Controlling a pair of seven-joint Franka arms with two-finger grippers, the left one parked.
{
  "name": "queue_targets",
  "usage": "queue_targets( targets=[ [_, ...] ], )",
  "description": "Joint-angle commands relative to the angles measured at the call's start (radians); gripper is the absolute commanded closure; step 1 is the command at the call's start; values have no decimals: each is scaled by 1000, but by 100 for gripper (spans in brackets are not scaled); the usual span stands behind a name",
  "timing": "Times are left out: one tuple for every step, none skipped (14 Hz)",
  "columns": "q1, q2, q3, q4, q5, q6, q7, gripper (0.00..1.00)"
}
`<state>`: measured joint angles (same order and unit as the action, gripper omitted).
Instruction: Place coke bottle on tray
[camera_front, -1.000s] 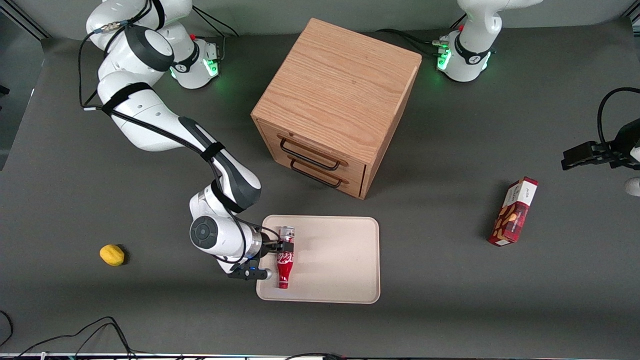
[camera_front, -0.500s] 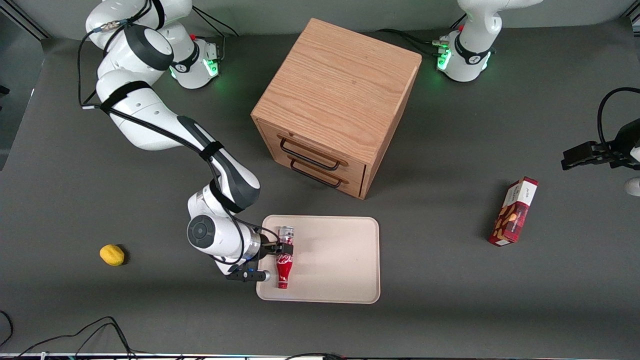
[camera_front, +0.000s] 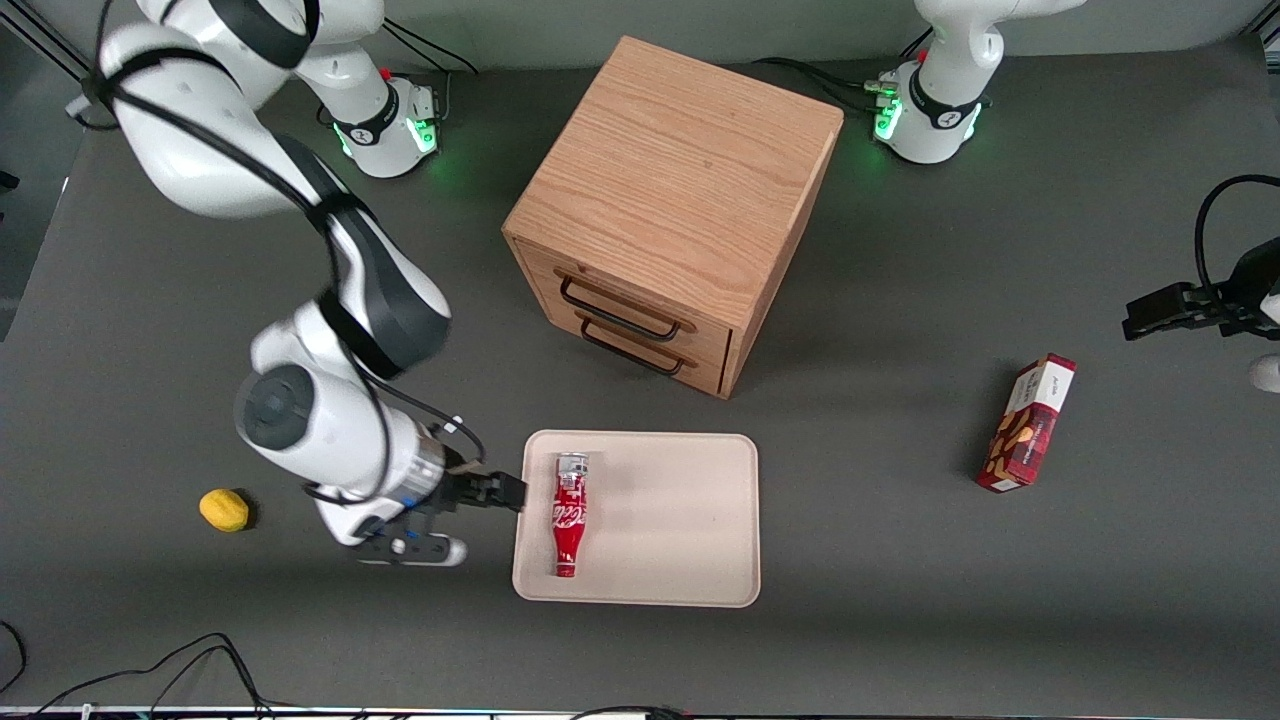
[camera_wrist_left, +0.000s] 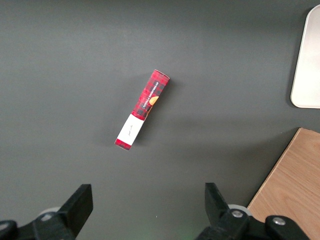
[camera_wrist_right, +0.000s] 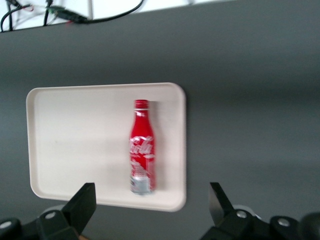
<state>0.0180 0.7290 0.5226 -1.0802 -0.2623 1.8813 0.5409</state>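
Observation:
The coke bottle (camera_front: 568, 514) lies flat on the beige tray (camera_front: 680, 520), near the tray's edge toward the working arm, with its silver base toward the cabinet and its red neck toward the front camera. My gripper (camera_front: 505, 491) is open and empty, raised beside that tray edge, apart from the bottle. In the right wrist view the bottle (camera_wrist_right: 142, 146) lies on the tray (camera_wrist_right: 75, 140), and the gripper (camera_wrist_right: 151, 207) hangs above with its black fingers (camera_wrist_right: 82, 202) spread wide.
A wooden two-drawer cabinet (camera_front: 670, 215) stands farther from the front camera than the tray. A yellow lemon (camera_front: 224, 509) lies toward the working arm's end. A red snack box (camera_front: 1027, 423) lies toward the parked arm's end; it also shows in the left wrist view (camera_wrist_left: 142, 109).
My gripper has let go of the coke bottle and drawn back and up from the tray toward the working arm's end. The bottle stays lying on the tray.

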Motion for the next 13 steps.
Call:
queue_targets(
  targets=[
    [-29, -181, -55, -37, 14, -210, 27, 0],
    [-32, -236, -105, -33, 47, -300, 28, 0],
    [-29, -300, -184, -43, 90, -359, 37, 0],
    [-29, -359, -247, -59, 154, -393, 36, 0],
    [-30, -402, -301, -88, 222, -431, 19, 0],
    [-30, -465, -359, -151, 266, -451, 16, 0],
    [-29, -543, -393, -252, 282, -441, 10, 0],
    [-29, -627, -398, -355, 282, -418, 10, 0],
    [-27, -704, -401, -462, 282, -381, 10, 0],
    [-29, -774, -406, -557, 284, -343, -1, 0],
    [-27, -834, -414, -635, 284, -317, -33, 0],
    [-27, -877, -415, -689, 294, -289, -39, 0],
    [-27, -910, -415, -731, 302, -275, -39, 0]
  ],
)
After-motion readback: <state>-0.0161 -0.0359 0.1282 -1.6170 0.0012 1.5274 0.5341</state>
